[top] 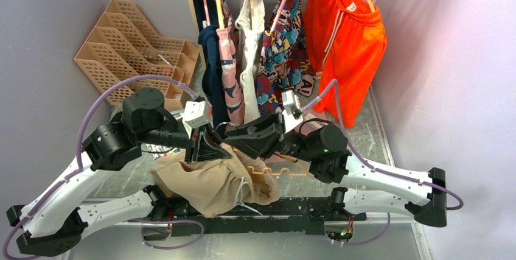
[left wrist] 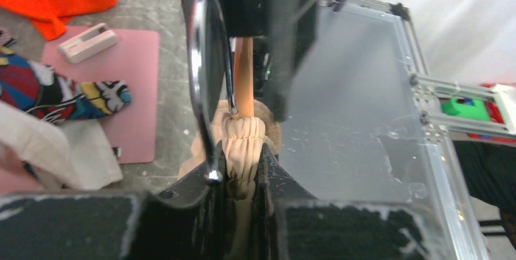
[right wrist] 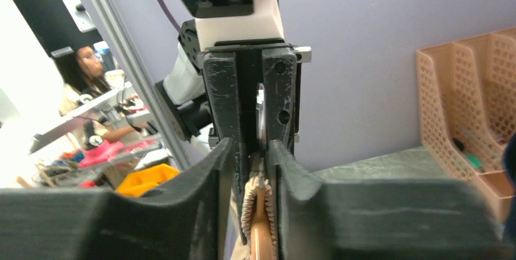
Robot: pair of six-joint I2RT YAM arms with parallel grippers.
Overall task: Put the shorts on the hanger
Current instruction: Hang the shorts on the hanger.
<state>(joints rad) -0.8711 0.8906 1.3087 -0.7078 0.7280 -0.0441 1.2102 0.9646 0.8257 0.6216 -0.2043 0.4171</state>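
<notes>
The beige shorts hang bunched from my left gripper above the table in front of both arms. The pale orange hanger is to their right, its wavy bar showing. My two grippers meet tip to tip above the shorts' upper edge. In the left wrist view my left gripper is shut on the gathered waistband, and the hanger's arm runs straight ahead from it. My right gripper stands very narrow around the hanger's end, with the waistband wrapped over that end and touching both fingers.
A rack behind holds bright orange shorts, a cream-white garment, patterned clothes and pink hangers. Tan lattice organizers stand at the back left. A pink mat with a small white device lies on the table. Purple walls close both sides.
</notes>
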